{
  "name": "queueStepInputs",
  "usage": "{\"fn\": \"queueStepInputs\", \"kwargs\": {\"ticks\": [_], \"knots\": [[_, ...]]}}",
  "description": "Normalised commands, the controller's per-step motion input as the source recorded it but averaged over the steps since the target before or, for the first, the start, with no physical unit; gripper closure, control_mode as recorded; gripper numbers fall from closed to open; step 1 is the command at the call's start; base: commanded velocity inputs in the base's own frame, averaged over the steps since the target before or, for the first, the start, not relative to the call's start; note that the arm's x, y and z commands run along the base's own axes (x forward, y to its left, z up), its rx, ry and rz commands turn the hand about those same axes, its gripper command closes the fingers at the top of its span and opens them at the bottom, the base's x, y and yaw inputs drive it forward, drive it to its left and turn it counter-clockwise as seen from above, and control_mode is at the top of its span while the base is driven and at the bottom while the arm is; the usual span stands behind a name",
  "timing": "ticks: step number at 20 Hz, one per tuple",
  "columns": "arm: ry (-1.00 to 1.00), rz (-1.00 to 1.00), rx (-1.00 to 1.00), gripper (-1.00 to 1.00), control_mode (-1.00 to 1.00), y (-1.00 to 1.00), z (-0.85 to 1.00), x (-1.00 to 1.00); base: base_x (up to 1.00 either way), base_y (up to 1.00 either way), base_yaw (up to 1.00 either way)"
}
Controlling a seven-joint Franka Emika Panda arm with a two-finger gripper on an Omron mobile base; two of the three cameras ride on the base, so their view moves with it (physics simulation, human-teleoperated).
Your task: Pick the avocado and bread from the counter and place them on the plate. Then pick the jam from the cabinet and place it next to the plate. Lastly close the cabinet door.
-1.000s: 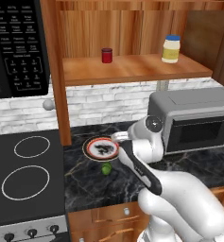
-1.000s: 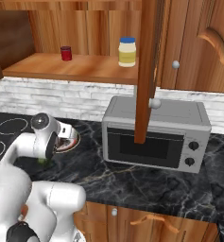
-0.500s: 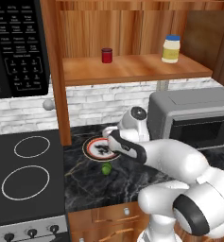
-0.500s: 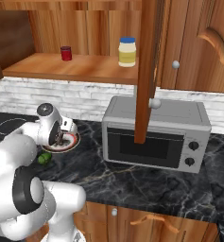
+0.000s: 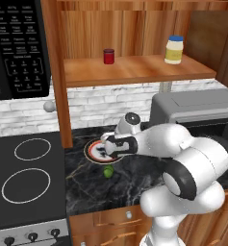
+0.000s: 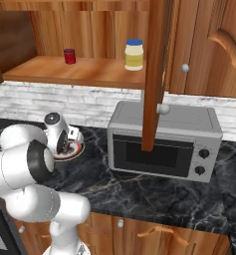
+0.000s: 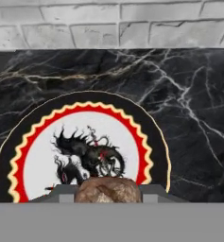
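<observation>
On the counter (image 5: 134, 182): black marble, plate (image 5: 93, 150) near the stove
Cabinet (image 5: 134, 72): open, jam (image 5: 108, 56) waiting on the shelf
Gripper (image 5: 106, 144): over the plate, jaws pinching the bread (image 7: 108, 191)
Avocado (image 5: 107, 170): just in front of the plate
Risk: bread rolling off if dropped high
Hand view: bread clear, hidden from base cams
</observation>
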Motion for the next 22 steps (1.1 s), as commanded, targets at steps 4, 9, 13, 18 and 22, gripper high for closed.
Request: {"fn": "queueStepInputs", "kwargs": {"ticks": [4, 9, 13, 18, 22], "knots": [[0.04, 0.0, 0.0, 1.0, -1.0, 0.13, -0.39, 0.28, 0.0, 0.0, 0.0], [0.02, 0.0, 0.0, 1.0, -1.0, 0.08, -0.27, 0.29, 0.0, 0.0, 0.0], [0.0, 0.0, 0.0, 1.0, -1.0, 0.08, -0.17, 0.33, 0.0, 0.0, 0.0], [0.0, 0.0, 0.0, 1.0, -1.0, 0.21, -0.13, 0.38, 0.0, 0.0, 0.0], [0.0, 0.0, -0.01, -1.0, -1.0, 0.35, -0.09, 0.22, 0.0, 0.0, 0.0]]}}
